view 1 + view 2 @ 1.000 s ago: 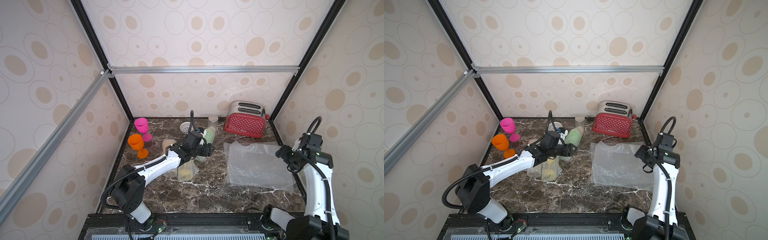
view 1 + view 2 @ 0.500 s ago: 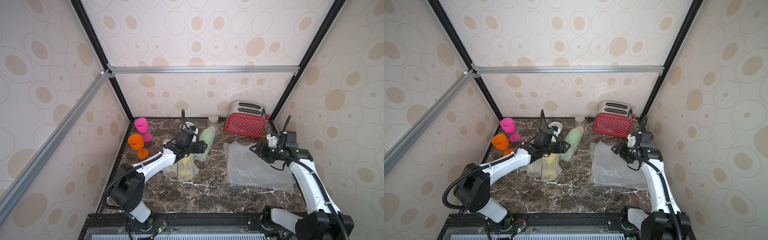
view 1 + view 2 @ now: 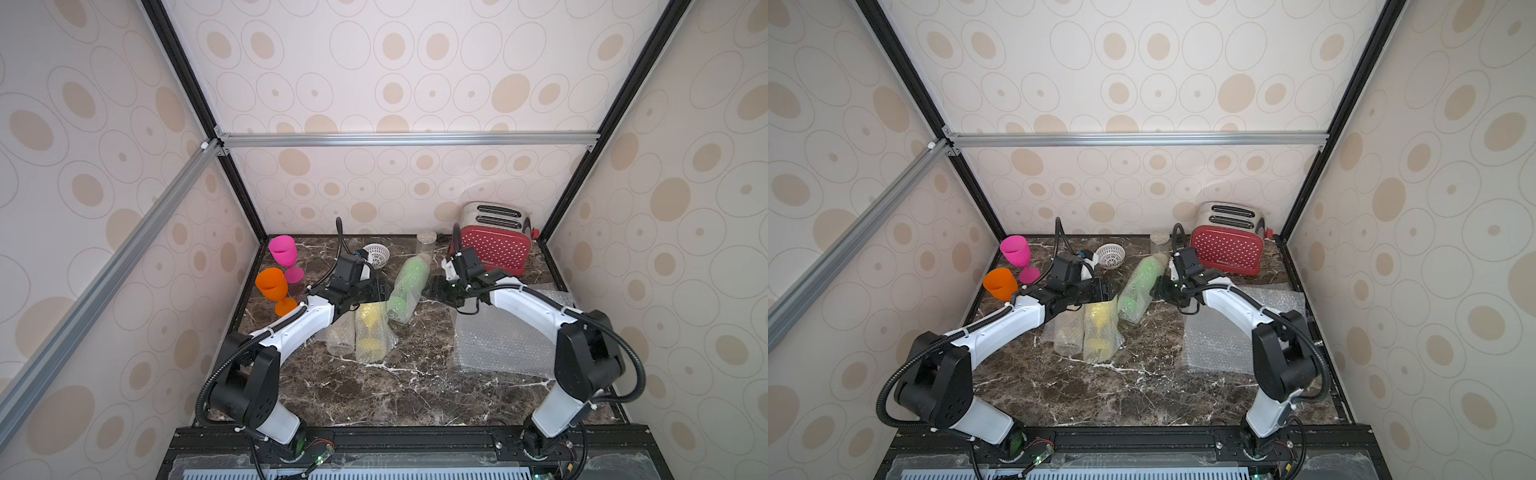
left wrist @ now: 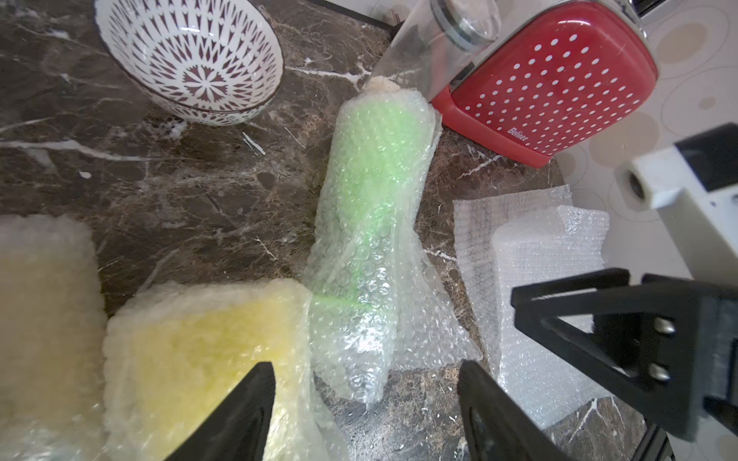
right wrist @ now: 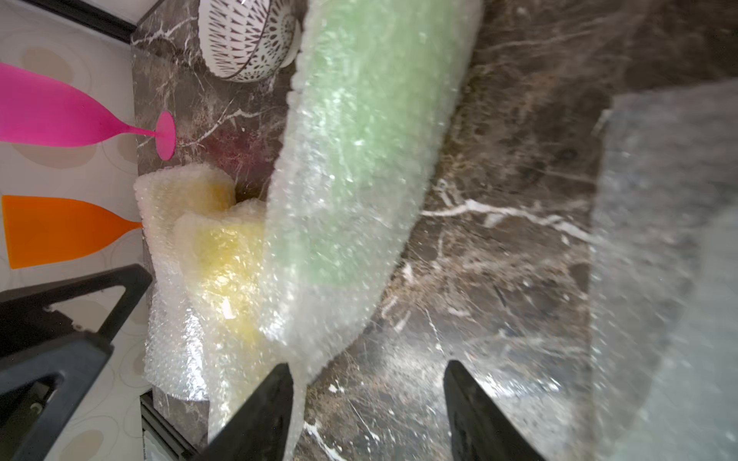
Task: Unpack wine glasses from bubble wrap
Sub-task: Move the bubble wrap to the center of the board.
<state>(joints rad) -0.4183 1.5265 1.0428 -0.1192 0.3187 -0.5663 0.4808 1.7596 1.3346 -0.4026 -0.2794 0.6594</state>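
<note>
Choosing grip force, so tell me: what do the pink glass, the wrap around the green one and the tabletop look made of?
Pink glass: likely plastic, opaque, satin, evenly coloured.
Wrap: clear bubbled plastic film, glossy, green showing through.
Tabletop: dark polished marble look, white veins; maybe laminate.

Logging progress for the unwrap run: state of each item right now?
pink glass, unwrapped, upright
orange glass, unwrapped, upright
green glass, wrapped, lying down
yellow glass, wrapped, lying down
third roll, rolled up, contents unclear
flat sheets, spread out
left gripper, jaws open
right gripper, jaws open
</note>
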